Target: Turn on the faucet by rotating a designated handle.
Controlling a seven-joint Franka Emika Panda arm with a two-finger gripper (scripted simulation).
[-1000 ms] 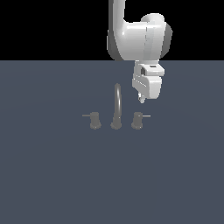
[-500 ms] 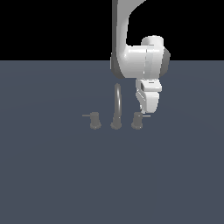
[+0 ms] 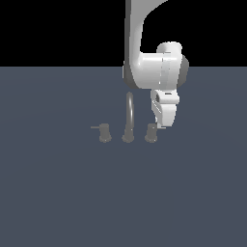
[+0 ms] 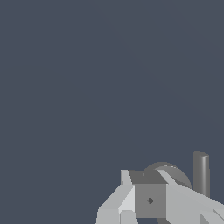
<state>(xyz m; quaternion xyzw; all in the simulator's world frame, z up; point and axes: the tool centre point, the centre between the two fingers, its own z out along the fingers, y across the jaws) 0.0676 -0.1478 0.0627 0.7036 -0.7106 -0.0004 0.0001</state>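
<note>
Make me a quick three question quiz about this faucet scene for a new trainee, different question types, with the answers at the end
1. True or false: in the exterior view, the gripper hangs beside the knob on that view's right.
2. Multiple choice: how many short knobs flank the spout of the faucet? A) one B) two C) three
3. Short answer: which way does the rod on the knob on the exterior view's left stick out?

Key
1. True. It is low, right beside that knob; contact cannot be told.
2. B.
3. Sideways, toward the exterior view's left.
</note>
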